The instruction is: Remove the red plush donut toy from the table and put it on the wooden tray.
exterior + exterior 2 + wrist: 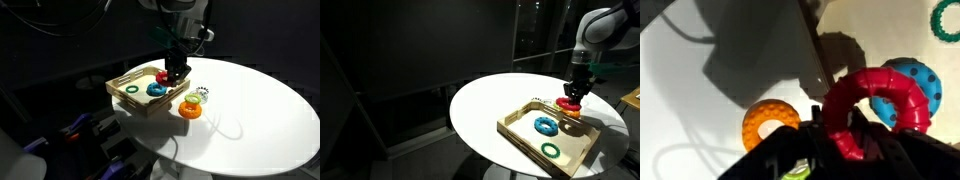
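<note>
The red donut toy [872, 98] is in my gripper [840, 132], which is shut on its rim. It hangs over the edge of the wooden tray [880, 30], well above the tray floor. In both exterior views the gripper [176, 70] [574, 92] holds the red donut [163, 77] [567, 103] over the tray [124, 81] [520, 128], at the side nearest the loose rings. The round white table [260, 110] [490, 100] carries the tray.
A blue ring [156, 89] [546, 124] [918, 82] and a green ring [131, 89] [551, 150] [945, 20] lie in the tray. An orange ring [190, 110] [768, 120] and a pale green-white ring [199, 96] lie on the table beside it.
</note>
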`<state>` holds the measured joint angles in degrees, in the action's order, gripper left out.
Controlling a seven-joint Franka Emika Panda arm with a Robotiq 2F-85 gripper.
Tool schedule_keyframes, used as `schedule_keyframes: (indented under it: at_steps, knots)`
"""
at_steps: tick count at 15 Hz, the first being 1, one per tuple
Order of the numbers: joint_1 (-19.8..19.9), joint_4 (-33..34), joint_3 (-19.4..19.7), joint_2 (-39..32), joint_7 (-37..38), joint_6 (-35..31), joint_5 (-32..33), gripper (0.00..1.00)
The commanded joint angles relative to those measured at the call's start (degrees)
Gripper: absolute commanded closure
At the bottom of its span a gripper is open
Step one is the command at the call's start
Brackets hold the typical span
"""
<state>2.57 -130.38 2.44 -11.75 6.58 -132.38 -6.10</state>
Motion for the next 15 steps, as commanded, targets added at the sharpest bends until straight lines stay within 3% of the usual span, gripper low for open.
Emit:
schedule_keyframes:
  at_steps: [1,15]
  knots:
    - [-1.0,0.3,-1.4,0.1,-0.6,0.4,-1.9,0.9]
    - [-7.0,-0.1,-2.4,-4.7,5.7,-8.9,2.9,0.9]
